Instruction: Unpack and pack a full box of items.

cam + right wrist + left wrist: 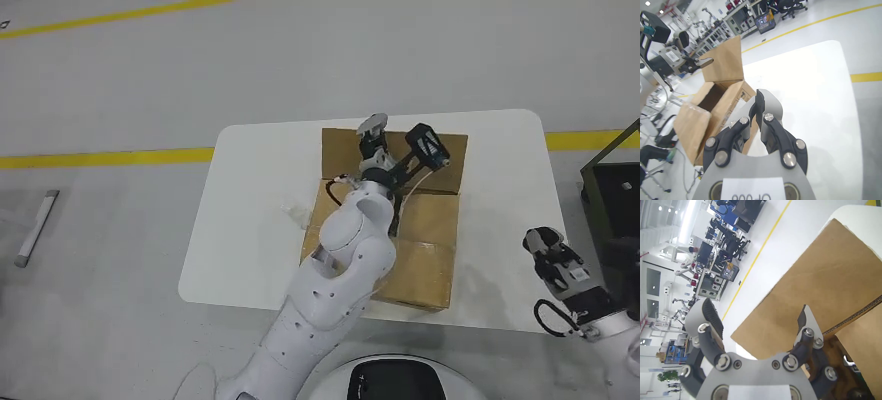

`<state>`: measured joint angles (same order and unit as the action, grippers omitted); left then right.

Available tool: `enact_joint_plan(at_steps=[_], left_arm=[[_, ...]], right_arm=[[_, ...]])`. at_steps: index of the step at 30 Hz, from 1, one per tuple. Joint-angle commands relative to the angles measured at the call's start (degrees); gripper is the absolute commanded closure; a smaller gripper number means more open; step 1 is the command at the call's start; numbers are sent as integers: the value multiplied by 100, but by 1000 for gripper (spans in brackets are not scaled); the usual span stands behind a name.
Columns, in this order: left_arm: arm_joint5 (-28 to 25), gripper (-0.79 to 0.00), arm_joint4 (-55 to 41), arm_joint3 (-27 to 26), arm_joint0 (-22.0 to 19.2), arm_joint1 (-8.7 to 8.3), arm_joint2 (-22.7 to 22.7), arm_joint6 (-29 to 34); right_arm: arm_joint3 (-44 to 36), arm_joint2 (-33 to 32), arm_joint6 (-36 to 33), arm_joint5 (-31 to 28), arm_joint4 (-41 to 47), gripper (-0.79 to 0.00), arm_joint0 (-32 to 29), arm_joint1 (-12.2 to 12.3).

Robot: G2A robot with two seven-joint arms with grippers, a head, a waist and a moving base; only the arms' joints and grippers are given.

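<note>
left hand (755,305) spread, over box (819,275) flap

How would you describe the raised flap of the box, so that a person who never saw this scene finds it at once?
On the white table stands an opened cardboard box. Its flap on the side farthest from the robot stands up, with the open left hand at its top edge. The nearer flap leans outward instead, and no hand is at it.
</note>
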<state>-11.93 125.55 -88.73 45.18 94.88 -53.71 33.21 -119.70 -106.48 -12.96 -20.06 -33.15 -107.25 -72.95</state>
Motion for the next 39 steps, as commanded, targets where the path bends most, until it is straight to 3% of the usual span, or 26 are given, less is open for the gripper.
enact_joint_plan(at_steps=[1,4,10,20,24,26,30,39], left_arm=[[-148,-785,-37,-597,396,-64,-232,46],[-375,-785,-74,-1377,960,-155,-540,44],[-661,-785,-297,-2493,1978,-282,-1048,160],[-352,-785,-348,-3461,3080,-406,-1688,70],[-201,-785,-419,-3479,3253,-431,-1839,-58],[-167,-785,-448,-3480,3281,-437,-1845,-110],[-167,-785,-448,-3480,3281,-437,-1845,-110],[-167,-785,-448,-3480,3281,-437,-1845,-110]], right_arm=[[91,-21,-240,-315,519,0,65,20],[215,13,-704,-798,1091,0,185,63],[301,149,-1612,-1441,1420,0,454,161],[315,118,-1710,-1369,1074,0,554,188],[375,268,-1747,-1323,1271,0,613,204],[395,321,-1790,-1336,1381,-129,681,218],[423,425,-2030,-1248,1356,-234,820,254],[530,696,-2280,-1054,1068,-240,1077,316]])
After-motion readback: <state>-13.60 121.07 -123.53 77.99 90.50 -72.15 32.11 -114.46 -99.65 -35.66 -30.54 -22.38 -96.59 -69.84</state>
